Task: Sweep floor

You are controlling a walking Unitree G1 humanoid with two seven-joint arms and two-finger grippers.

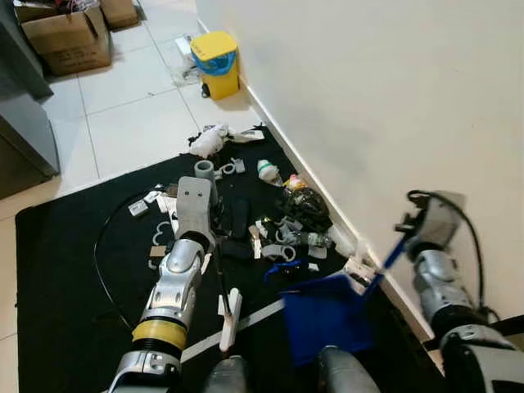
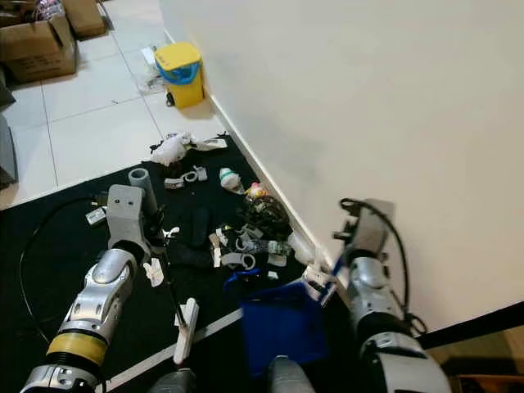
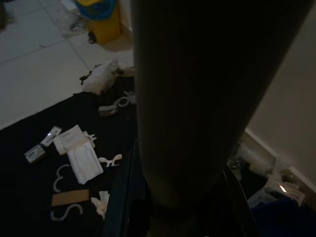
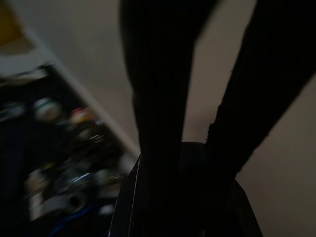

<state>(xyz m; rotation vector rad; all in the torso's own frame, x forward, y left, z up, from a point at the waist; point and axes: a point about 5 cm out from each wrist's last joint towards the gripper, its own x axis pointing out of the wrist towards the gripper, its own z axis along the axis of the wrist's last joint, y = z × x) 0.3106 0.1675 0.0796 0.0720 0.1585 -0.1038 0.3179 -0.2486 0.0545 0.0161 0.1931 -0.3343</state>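
Mid-sweep: litter is bunched on the black mat (image 1: 65, 278) close to the wall (image 1: 393, 98), and a blue dustpan (image 1: 327, 315) sits on the mat just beside the skirting, mouth toward the pile. The right gripper (image 1: 399, 237) is up by the wall at the dustpan's blue handle (image 1: 385, 262) and seems clamped on it, though the jaws are hard to make out; right wrist view is dark and blurred. The left gripper (image 1: 214, 233) is high above the floor, a thin dark broom stick (image 1: 221, 282) running by it; can't tell how far its jaws are open or if they grip it. Debris pile (image 1: 282, 225): white clips, a grey pipe piece (image 1: 204, 169), a small bottle (image 1: 268, 171), dark tangled stuff, crumpled white paper (image 1: 209, 141). Loose bits, card and clips, lie on the mat's left part (image 3: 69, 163). Judged next: drag the pile toward the dustpan mouth, holding the pan flat. Wall blocks the right side; open tile floor (image 1: 131, 106) lies beyond, with a yellow bin (image 1: 216, 62) by the wall and cardboard boxes (image 1: 70, 37) far off. The left arm's black cable (image 1: 106, 270) loops in the air and may snag.
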